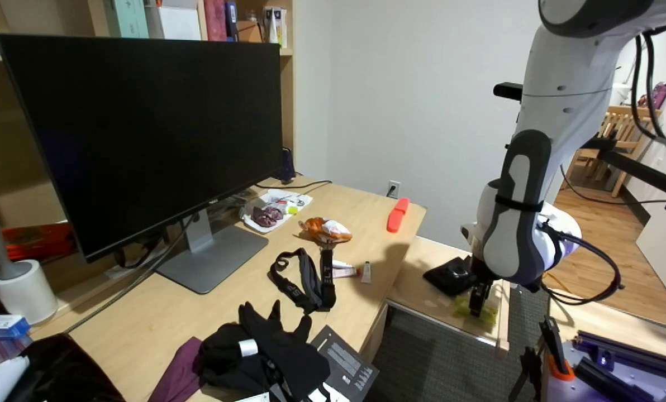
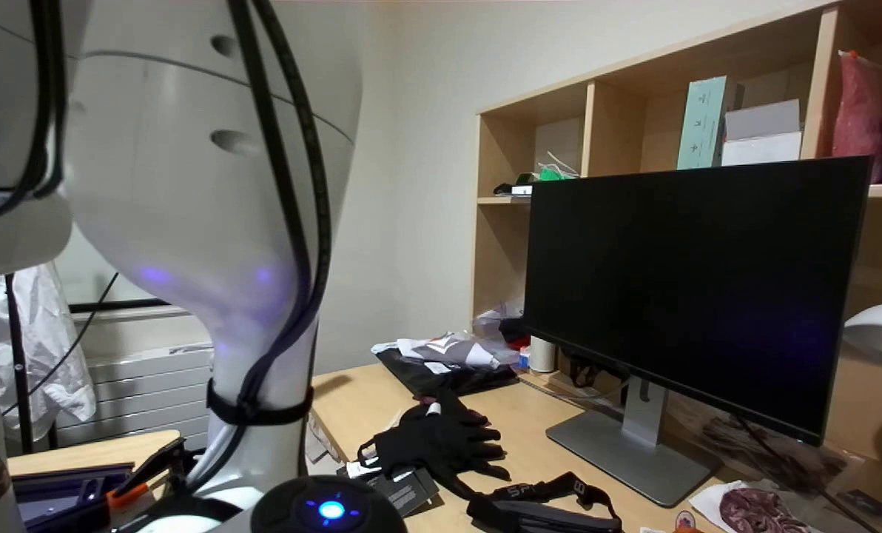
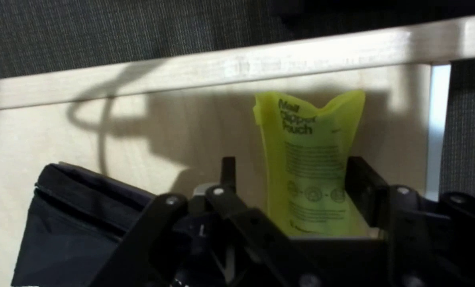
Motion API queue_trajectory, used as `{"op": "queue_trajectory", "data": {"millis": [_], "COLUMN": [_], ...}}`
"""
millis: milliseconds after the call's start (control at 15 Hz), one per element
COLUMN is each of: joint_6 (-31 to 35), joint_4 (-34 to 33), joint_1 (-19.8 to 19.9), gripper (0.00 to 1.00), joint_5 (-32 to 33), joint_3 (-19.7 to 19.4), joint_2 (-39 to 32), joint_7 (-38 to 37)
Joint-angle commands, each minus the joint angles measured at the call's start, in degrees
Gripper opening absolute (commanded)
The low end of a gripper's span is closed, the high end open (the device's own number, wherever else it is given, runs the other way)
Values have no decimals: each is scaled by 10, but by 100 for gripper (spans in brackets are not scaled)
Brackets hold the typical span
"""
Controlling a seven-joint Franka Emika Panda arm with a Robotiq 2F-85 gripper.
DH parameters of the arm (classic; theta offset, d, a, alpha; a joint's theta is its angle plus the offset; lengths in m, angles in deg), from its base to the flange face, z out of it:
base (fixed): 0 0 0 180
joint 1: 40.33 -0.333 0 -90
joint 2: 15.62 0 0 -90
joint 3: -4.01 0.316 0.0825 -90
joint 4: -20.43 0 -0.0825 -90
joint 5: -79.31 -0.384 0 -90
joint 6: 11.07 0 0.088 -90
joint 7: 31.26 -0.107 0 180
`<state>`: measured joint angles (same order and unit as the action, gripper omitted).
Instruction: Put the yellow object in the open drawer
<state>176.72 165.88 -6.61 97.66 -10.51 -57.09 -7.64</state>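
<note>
The yellow object is a translucent yellow-green pouch (image 3: 313,159) with dark print. In the wrist view it lies over the pale wooden floor of the open drawer (image 3: 237,69). My gripper (image 3: 291,163) is open with its fingers either side of the pouch. The left finger is apart from it; the right finger overlaps its right edge, and I cannot tell whether they touch. In an exterior view the gripper (image 1: 478,307) points down into the drawer (image 1: 428,301), partly covering the pouch (image 1: 488,315). Drawer, pouch and gripper do not show in the remaining exterior view.
A flat black pouch (image 3: 74,231) lies in the drawer beside the gripper; it also shows in an exterior view (image 1: 447,277). The desk (image 1: 361,201) above holds a monitor (image 1: 160,128), a black strap (image 1: 310,279), black gloves (image 1: 266,357) and a red-orange item (image 1: 316,228).
</note>
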Motion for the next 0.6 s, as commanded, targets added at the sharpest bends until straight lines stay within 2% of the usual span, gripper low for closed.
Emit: {"op": "queue_trajectory", "data": {"millis": [0, 333, 533], "joint_6": [6, -14, -32], "joint_4": [4, 19, 22], "joint_1": [35, 35, 0], "gripper": [98, 100, 100], "joint_5": [7, -7, -32], "joint_3": [22, 57, 72], "joint_2": [11, 47, 73], "joint_7": [1, -25, -66]}}
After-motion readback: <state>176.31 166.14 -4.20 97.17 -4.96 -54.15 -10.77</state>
